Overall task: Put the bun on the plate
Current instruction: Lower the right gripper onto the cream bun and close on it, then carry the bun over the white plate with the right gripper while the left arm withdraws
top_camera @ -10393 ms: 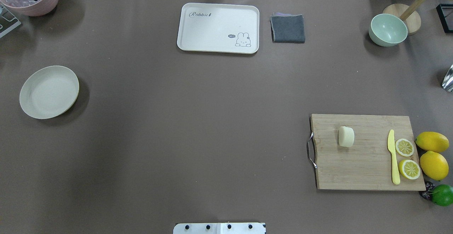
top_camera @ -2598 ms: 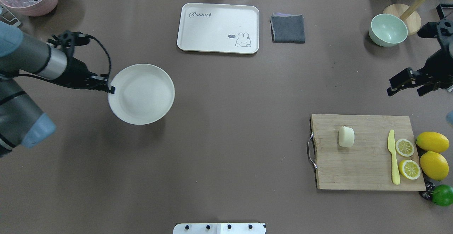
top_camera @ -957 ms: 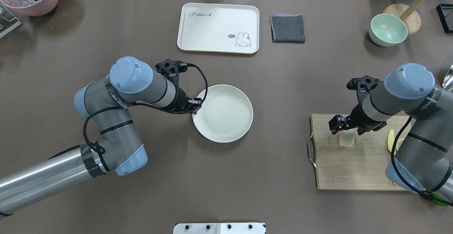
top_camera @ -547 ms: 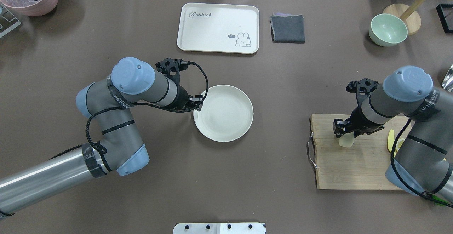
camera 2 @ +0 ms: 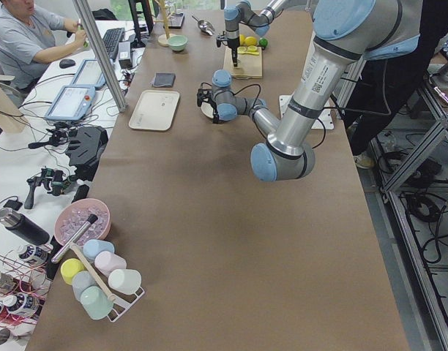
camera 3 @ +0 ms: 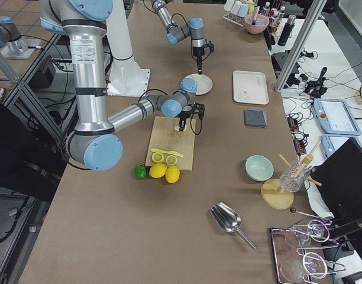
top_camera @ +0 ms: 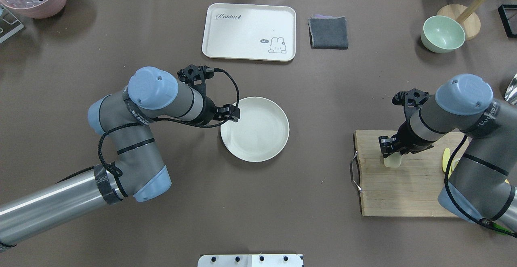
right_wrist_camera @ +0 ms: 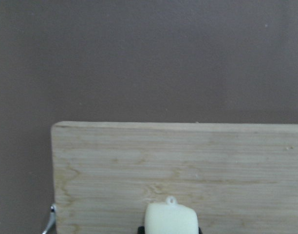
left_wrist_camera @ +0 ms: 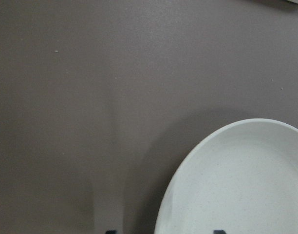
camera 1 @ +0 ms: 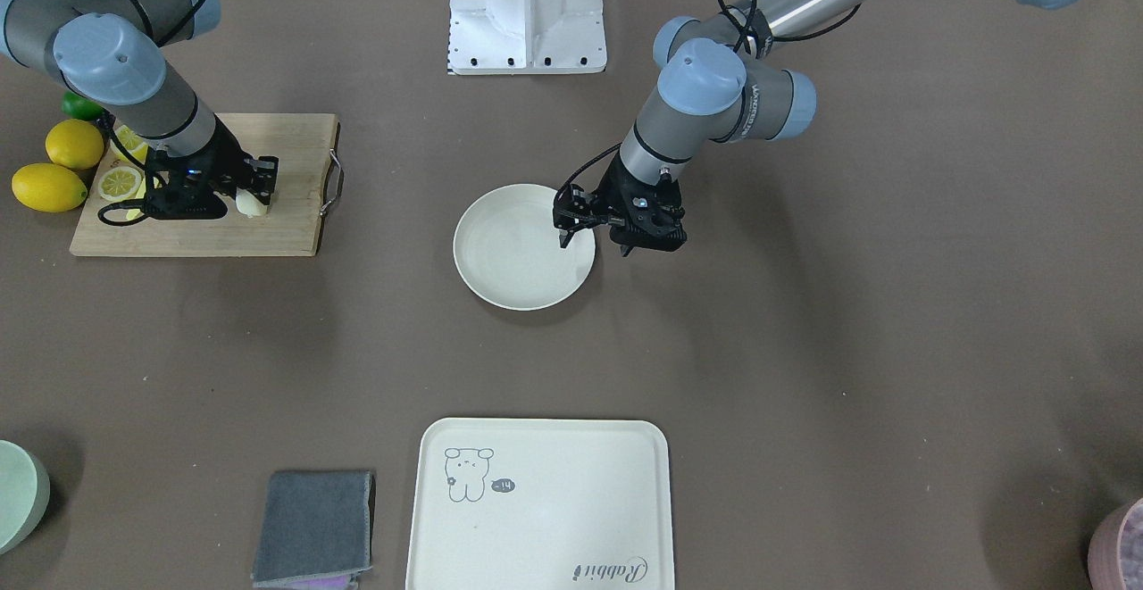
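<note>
While right fingers (top_camera: 384,145) pinch the bun (top_camera: 392,161) at the cutting board (top_camera: 404,194) | left fingers (camera 1: 563,226) spread wide astride the plate (top_camera: 262,146) rim | plate flat on desk (top_camera: 315,97)

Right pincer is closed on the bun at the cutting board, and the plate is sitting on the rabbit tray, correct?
Not quite: the plate sits on the bare table, apart from the tray, as the overhead view shows. The right pincer is indeed closed on the bun at the cutting board.
</note>
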